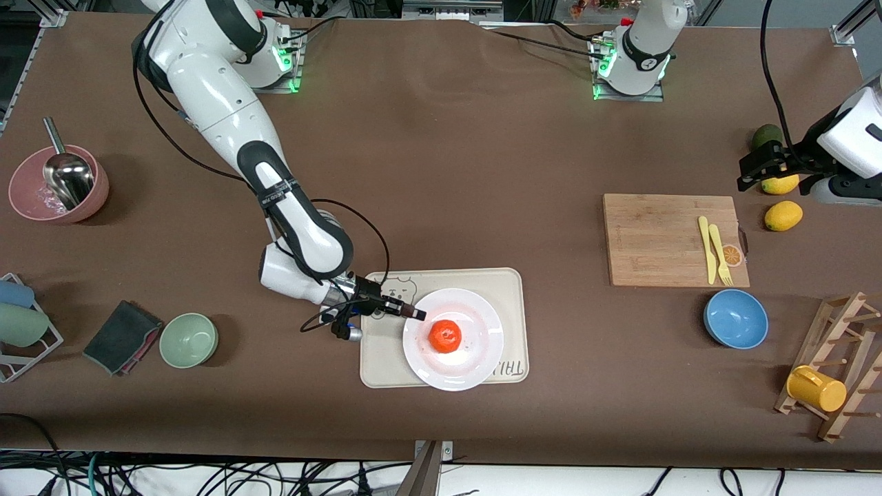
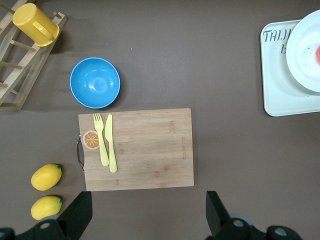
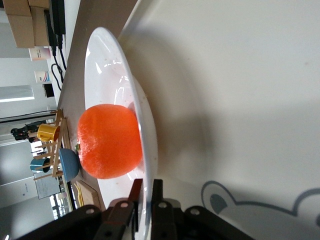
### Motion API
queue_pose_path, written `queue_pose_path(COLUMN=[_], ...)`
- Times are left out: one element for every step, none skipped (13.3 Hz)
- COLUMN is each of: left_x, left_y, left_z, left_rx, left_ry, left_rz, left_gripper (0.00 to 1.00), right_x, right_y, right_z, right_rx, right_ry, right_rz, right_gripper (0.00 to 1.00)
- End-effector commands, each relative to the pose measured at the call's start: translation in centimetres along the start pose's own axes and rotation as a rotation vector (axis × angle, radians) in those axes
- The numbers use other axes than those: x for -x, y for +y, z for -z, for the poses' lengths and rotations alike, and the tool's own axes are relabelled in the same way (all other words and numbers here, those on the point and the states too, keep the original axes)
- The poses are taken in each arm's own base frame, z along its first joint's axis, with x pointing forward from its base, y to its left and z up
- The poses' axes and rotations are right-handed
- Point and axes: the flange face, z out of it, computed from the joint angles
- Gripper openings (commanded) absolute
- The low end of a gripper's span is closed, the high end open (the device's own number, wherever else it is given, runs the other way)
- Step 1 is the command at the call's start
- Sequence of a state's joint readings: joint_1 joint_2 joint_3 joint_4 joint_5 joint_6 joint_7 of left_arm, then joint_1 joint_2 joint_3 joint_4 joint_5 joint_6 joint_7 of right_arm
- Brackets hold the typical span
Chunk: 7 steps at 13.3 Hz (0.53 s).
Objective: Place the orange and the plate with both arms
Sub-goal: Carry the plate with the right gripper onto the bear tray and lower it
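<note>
The orange (image 1: 445, 335) (image 3: 107, 140) rests in the middle of the white plate (image 1: 475, 358) (image 3: 107, 60), which lies on a cream bear-printed tray (image 1: 386, 365). My right gripper (image 1: 415, 315) (image 3: 146, 186) sits low at the plate's edge toward the right arm's end, with one finger above the rim and one below, shut on it. My left gripper (image 1: 758, 169) (image 2: 148, 200) hangs open and holds nothing, high over the table by the lemons at the left arm's end. An edge of the plate (image 2: 305, 60) shows in the left wrist view.
A wooden cutting board (image 1: 654, 238) carries a yellow knife and fork (image 1: 713, 248). A blue bowl (image 1: 735, 319) lies nearer the camera than the board. Lemons (image 1: 783, 215), a dark green fruit (image 1: 766, 136), a rack with a yellow cup (image 1: 816, 389), a green bowl (image 1: 189, 339) and a pink bowl (image 1: 58, 184) ring the table.
</note>
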<state>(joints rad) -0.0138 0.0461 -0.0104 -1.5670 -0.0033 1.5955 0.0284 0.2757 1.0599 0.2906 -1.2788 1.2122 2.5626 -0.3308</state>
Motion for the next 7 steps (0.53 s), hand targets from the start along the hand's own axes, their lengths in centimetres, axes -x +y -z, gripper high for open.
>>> queue_pose_path(left_x=[0.6,0.6,0.5,0.6,0.6,0.6,0.6], left_y=[-0.6,-0.6,-0.5,-0.5,-0.4,-0.3,-0.3], left_z=[0.2,0.3,0.3,0.4,0.4,0.4,0.4], left_rx=[-0.018,-0.018,-0.017,-0.017,-0.019,-0.019,-0.019], left_ry=[-0.006,-0.005,-0.003,-0.003,-0.003,-0.003,-0.003], left_rz=[-0.024,-0.024,-0.026,-0.024,-0.024,-0.026,-0.026], left_gripper=[1.0,1.0,1.0,1.0,1.0,1.0,1.0], right_x=[-0.6,-0.7,-0.7,-0.8,-0.7,-1.0,-1.0], right_y=[-1.7,-2.4,-2.5,-3.4,-4.3,-4.8,-5.3], right_z=[0.3,0.6,0.7,1.1,1.5,2.4,2.8], right_rx=[0.047,0.086,0.123,0.151,0.183,0.229,0.265], right_ry=[-0.004,-0.013,-0.023,-0.029,-0.034,-0.034,-0.048], right_rz=[0.108,0.176,0.235,0.294,0.348,0.415,0.468], right_gripper=[1.0,1.0,1.0,1.0,1.0,1.0,1.0])
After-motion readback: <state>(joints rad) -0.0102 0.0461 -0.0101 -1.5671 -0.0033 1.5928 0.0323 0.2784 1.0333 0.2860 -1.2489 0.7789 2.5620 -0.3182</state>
